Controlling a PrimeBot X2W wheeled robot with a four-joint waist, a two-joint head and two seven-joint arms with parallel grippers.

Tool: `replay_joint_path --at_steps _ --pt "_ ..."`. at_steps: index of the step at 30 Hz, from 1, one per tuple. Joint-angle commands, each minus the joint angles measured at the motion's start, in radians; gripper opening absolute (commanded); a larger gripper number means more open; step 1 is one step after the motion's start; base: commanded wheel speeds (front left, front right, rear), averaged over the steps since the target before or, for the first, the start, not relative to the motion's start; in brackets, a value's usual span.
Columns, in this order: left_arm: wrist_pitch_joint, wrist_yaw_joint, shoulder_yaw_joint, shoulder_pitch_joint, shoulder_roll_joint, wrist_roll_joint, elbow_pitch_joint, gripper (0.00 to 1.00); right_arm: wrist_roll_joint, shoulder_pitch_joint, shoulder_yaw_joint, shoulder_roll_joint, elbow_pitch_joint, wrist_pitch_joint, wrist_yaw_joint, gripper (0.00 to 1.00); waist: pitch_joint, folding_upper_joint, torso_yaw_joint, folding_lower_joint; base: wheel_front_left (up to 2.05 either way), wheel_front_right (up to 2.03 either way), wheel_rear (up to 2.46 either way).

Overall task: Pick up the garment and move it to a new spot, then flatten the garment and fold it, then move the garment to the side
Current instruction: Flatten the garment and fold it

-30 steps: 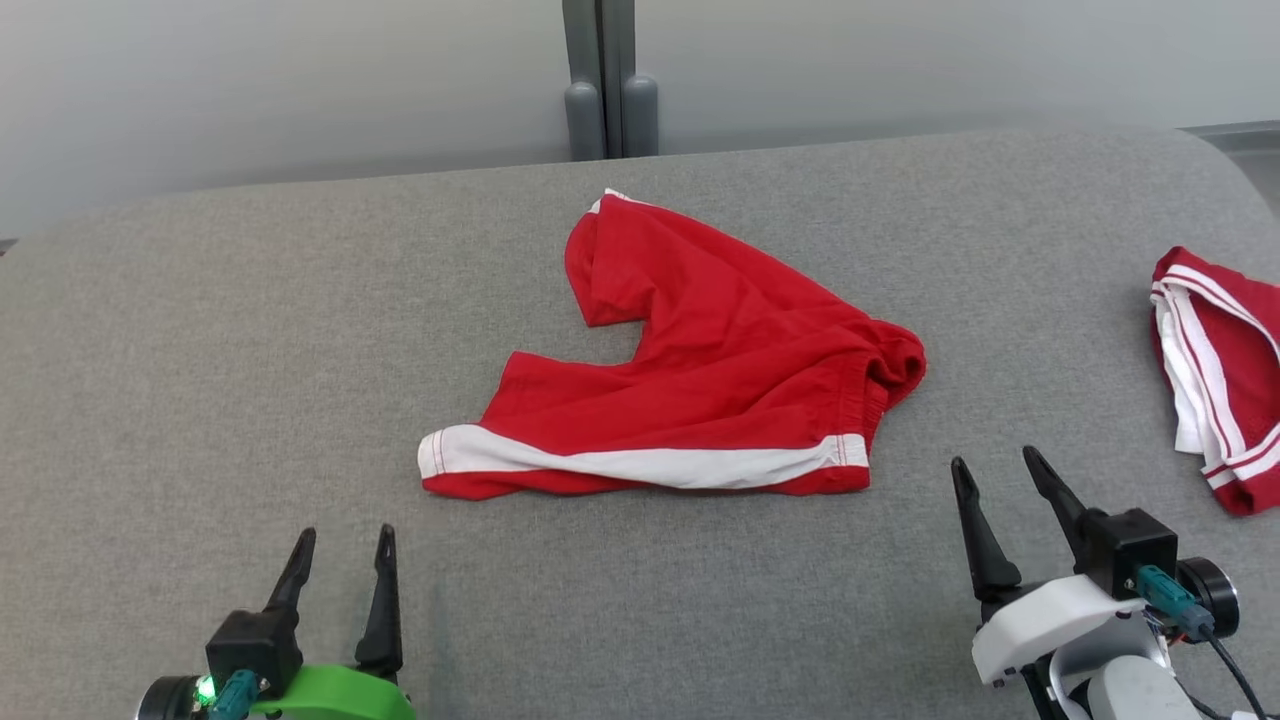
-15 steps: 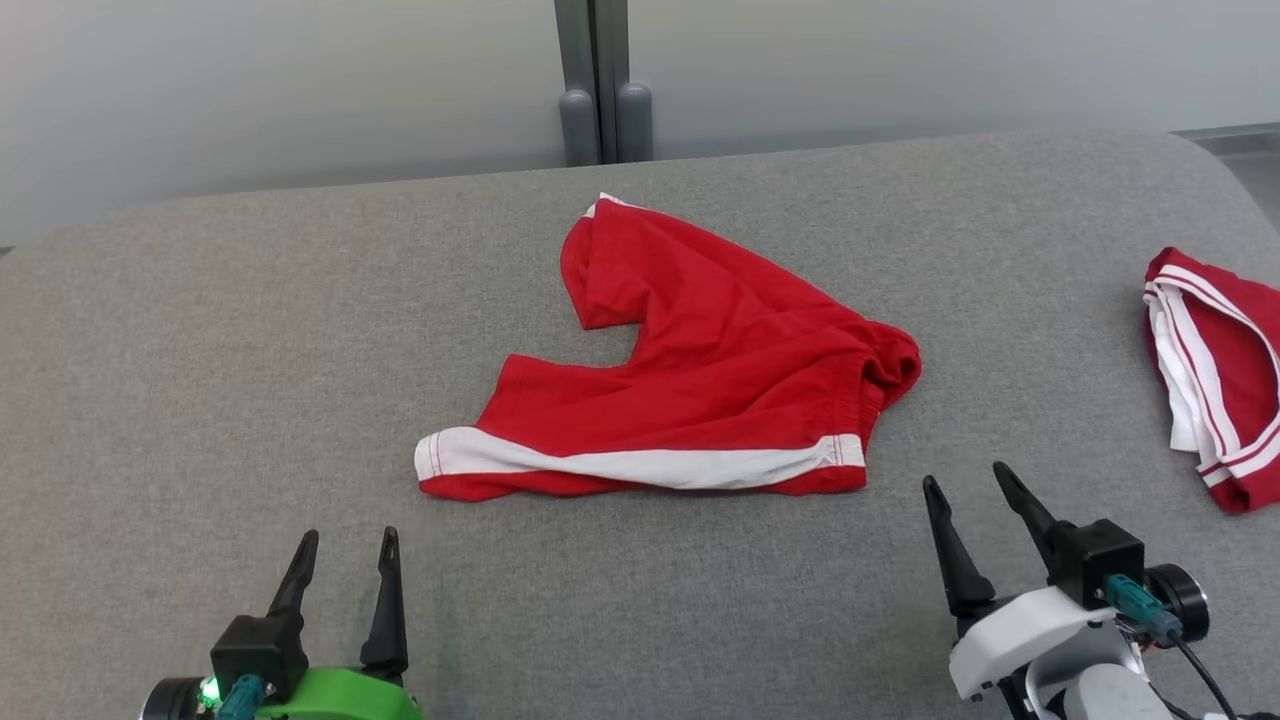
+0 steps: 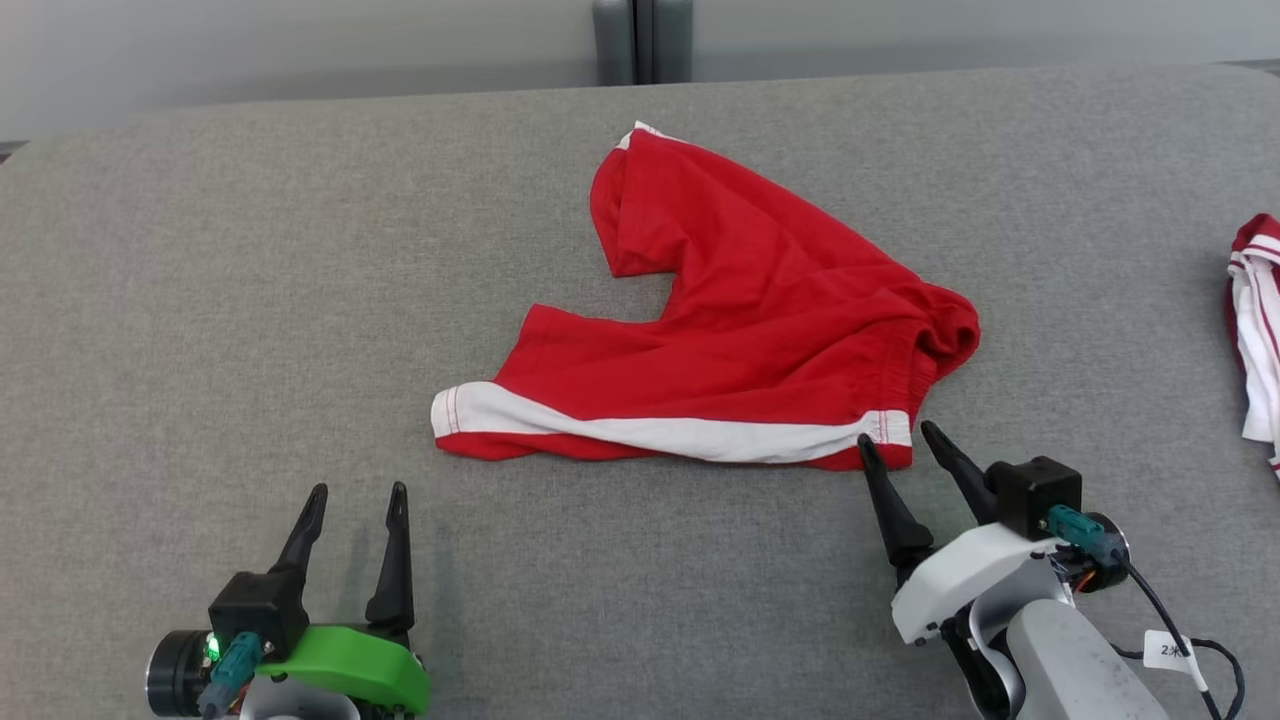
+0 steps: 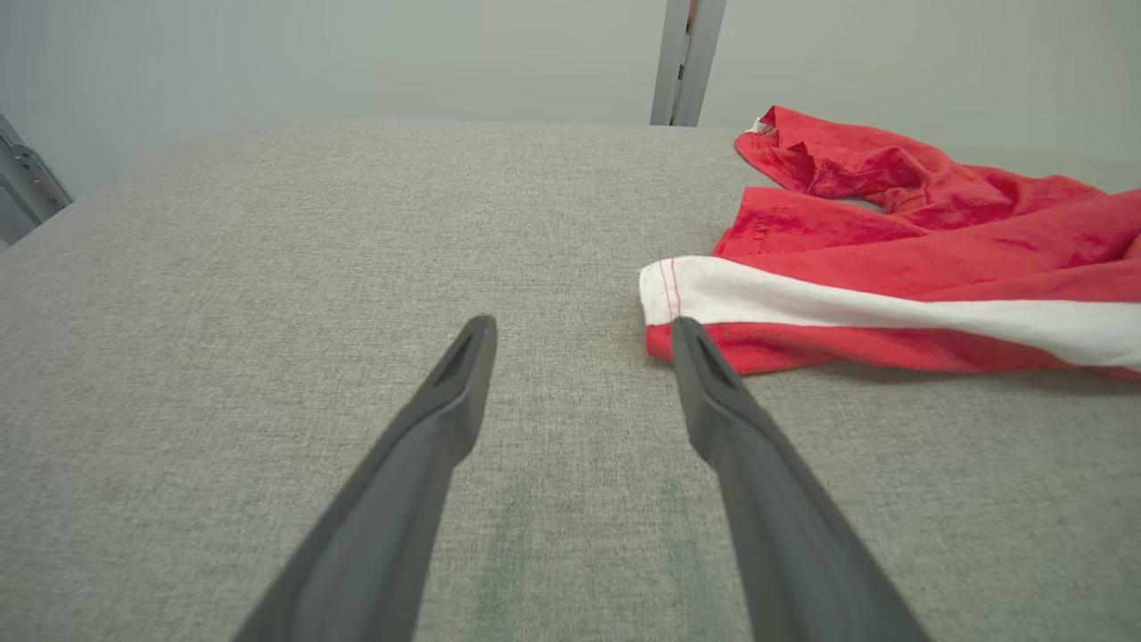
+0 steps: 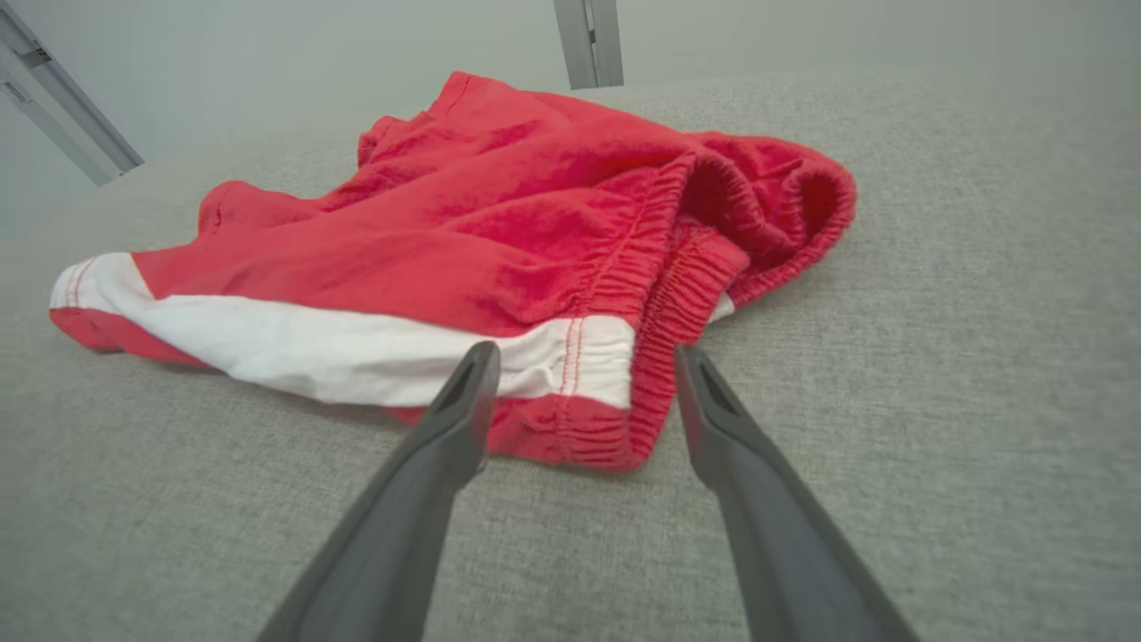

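Rumpled red, white-striped garment (image 3: 740, 330) mid-table

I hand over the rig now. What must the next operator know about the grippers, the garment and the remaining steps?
Red shorts: crumpled, in the middle of the grey surface.
Left gripper: open, empty, short of their leg hem.
Right gripper: open, fingertips flanking their waistband corner, no grip yet.
Done: nothing.
Left: pick up, move, flatten, fold, set aside.
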Motion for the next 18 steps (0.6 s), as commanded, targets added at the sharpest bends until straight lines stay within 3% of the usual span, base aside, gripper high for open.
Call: replay_joint_path --at_steps 1,13,14,15,17,18 --pt "0.000 0.003 0.000 -0.017 0.010 -0.008 0.002 1.00 0.014 -0.014 0.005 -0.005 0.015 0.000 -0.002 1.00 0.022 0.0000 0.021 0.0000 0.00 0.00 0.00" --pt "0.000 0.003 -0.009 -0.039 0.010 -0.020 0.001 1.00 0.079 -0.046 0.025 -0.004 0.038 0.000 -0.002 1.00 0.042 0.0000 0.030 0.0000 0.00 0.00 0.00" --pt "0.000 0.003 -0.010 -0.040 0.010 -0.021 0.001 1.00 0.082 -0.046 0.027 -0.005 0.040 0.000 -0.002 0.91 0.043 0.0000 0.030 0.0000 0.00 0.00 0.00" --pt "0.000 0.003 -0.011 -0.042 0.010 -0.022 0.000 1.00 0.083 -0.047 0.029 -0.005 0.041 0.000 -0.002 0.45 0.044 0.0000 0.029 0.0000 0.00 0.00 0.00" --pt "0.000 0.003 -0.013 -0.043 0.010 -0.024 -0.001 1.00 0.087 -0.048 0.030 -0.005 0.043 0.000 -0.002 0.07 0.045 0.0000 0.028 0.0000 0.00 0.00 0.00" --pt "0.000 0.003 -0.014 -0.044 0.011 -0.025 -0.001 1.00 0.087 -0.048 0.030 -0.004 0.043 0.000 -0.002 0.00 0.047 0.0000 0.027 0.0000 0.00 0.00 0.00"
